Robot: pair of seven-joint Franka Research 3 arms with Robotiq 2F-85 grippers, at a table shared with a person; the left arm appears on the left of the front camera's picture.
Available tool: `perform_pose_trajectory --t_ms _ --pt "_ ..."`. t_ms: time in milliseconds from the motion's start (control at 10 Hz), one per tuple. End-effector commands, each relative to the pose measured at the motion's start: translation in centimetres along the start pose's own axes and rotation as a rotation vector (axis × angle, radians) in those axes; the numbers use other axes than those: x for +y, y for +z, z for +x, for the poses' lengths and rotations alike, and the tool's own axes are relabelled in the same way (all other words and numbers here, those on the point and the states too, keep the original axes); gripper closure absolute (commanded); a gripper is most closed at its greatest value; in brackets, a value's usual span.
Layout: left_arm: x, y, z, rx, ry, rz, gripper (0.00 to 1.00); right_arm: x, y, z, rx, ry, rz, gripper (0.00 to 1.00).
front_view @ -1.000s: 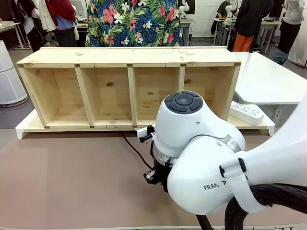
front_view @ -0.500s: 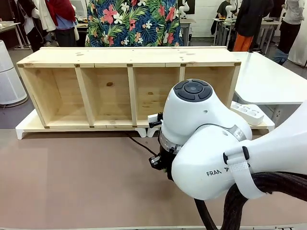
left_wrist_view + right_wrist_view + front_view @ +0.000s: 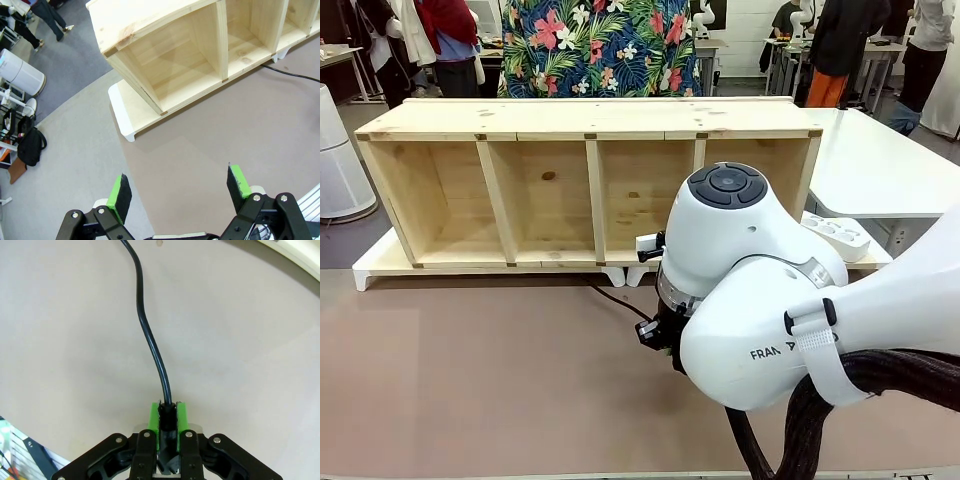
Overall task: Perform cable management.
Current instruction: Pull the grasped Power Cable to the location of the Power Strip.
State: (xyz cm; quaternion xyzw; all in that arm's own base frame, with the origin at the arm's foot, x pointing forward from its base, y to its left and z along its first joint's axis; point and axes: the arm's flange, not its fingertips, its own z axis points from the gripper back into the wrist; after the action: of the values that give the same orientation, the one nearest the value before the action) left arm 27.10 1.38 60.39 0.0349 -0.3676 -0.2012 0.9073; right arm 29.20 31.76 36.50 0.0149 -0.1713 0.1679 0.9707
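- The right jaws are clamped on the cable (image 3: 150, 340), with its end pinched between the green pads (image 3: 154, 417) right at their tips.
- From that grip the cable runs straight away from the jaws across the table (image 3: 240, 340), bending gently to one side.
- In the front view the cable (image 3: 620, 300) lies on the table (image 3: 470, 380), leading from under the right arm toward the foot of the wooden shelf (image 3: 590, 120).
- The left jaws stand wide apart with nothing between them. The cable (image 3: 295, 75) lies well away from them, by the shelf's base.
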Motion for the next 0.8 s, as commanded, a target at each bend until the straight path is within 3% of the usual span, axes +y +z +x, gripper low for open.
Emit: perform_pose_trajectory --t_ms 0,700 --pt "-0.01 0.01 0.05 -0.004 0.013 0.0 0.0 -0.04 0.04 0.02 0.001 -0.002 0.001 0.84" --pt "-0.01 0.01 0.05 -0.004 0.013 0.0 0.0 0.03 0.0 -0.02 0.0 0.001 0.0 0.84"
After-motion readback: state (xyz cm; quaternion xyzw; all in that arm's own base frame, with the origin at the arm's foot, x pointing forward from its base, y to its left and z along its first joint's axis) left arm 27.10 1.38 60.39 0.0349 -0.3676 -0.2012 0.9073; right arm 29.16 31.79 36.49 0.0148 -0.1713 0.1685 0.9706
